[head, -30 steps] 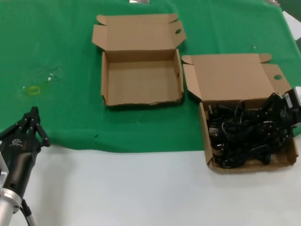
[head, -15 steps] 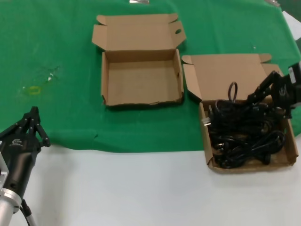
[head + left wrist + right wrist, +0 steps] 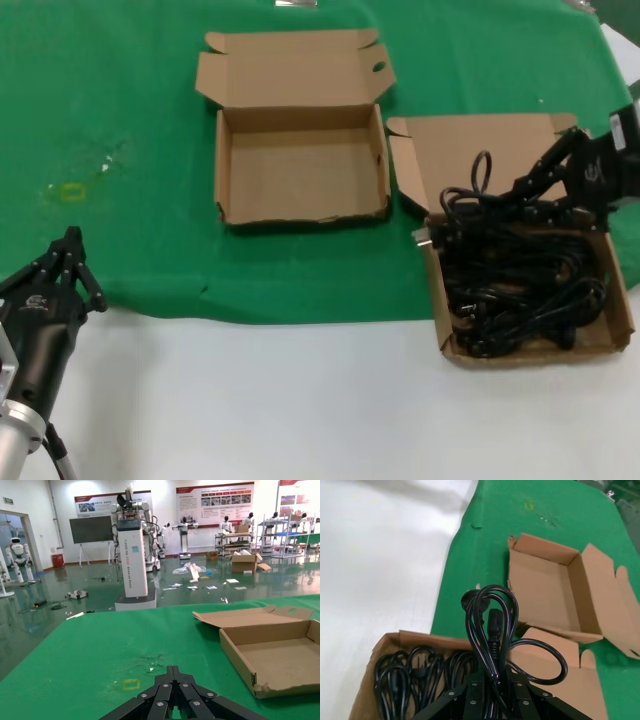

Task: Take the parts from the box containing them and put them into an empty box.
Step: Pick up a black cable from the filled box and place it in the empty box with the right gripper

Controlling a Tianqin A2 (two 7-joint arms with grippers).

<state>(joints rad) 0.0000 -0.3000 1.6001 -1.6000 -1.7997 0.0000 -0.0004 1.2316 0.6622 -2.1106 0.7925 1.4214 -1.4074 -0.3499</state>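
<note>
A white table (image 3: 250, 400) carries a green cloth (image 3: 120, 100) with two boxes.

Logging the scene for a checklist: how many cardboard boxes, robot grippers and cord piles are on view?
Boxes: 2, empty box and full box
Grippers: 2, left gripper, right gripper
Cord piles: 1, cords, too tangled to count singly
Total: 5

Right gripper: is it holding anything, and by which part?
The right gripper is shut on a looped black power cord, pinching the bunched strands; loops and plug stick out beyond the fingers. The left gripper holds nothing.
</note>
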